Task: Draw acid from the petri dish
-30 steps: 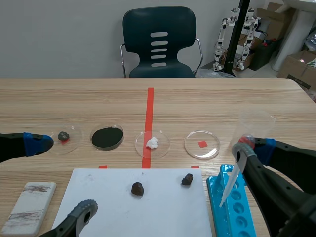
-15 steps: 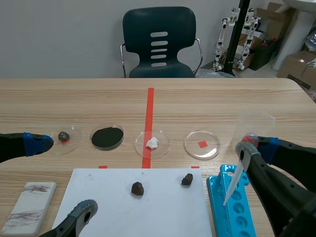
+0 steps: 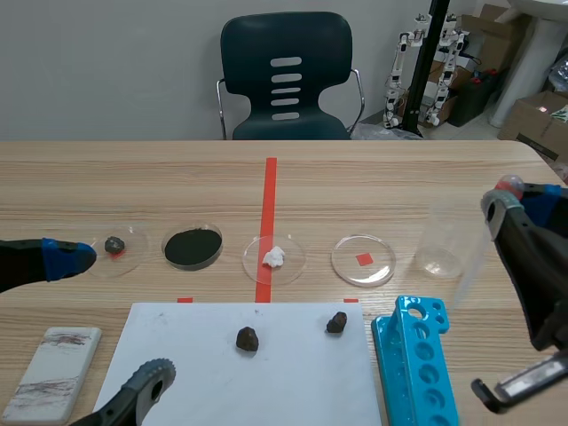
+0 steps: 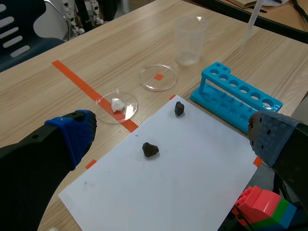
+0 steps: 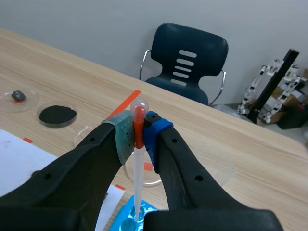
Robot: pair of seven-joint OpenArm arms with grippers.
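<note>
Clear red-bulbed pipette clamped upright in right gripper, right of blue tube rack, ready for clear round petri dish; left gripper splayed.

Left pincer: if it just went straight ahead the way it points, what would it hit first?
Probably the nearer dark lump on the white sheet, though depth is unclear.

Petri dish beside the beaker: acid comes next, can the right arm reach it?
Likely yes: beaker and rack stand beside the petri dish, not over it; right claw holds the pipette.
</note>
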